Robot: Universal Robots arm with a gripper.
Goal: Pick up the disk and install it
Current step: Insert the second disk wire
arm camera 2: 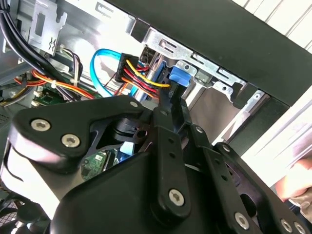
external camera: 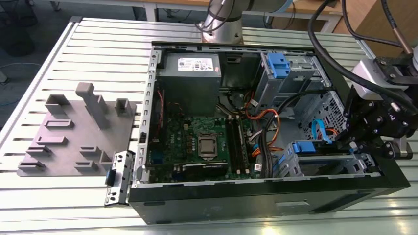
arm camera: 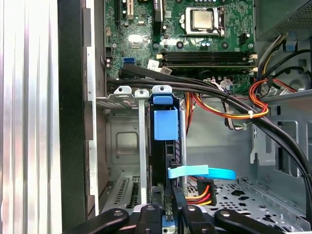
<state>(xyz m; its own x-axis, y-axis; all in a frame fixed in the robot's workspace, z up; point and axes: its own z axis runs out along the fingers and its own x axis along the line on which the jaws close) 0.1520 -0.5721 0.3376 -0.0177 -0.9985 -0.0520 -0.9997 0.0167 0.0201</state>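
The disk (arm camera: 165, 127) is seen seated upright in the case's drive bay (arm camera: 122, 141); the gripper (arm camera: 168, 214) is positioned at its rear edge, fingers pressed together around it.

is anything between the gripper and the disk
Nothing visible. The gripper sits right at the edge of the disk, which stands in the bay. A blue cable runs off beside them, not between.

An open black computer case (external camera: 261, 200) lies on a slatted metal table (external camera: 58, 196), its green motherboard (external camera: 196, 142) beside the grey power-supply box (external camera: 189, 73), and a grey fixture plate (external camera: 72, 132) rests outside the case's open side.
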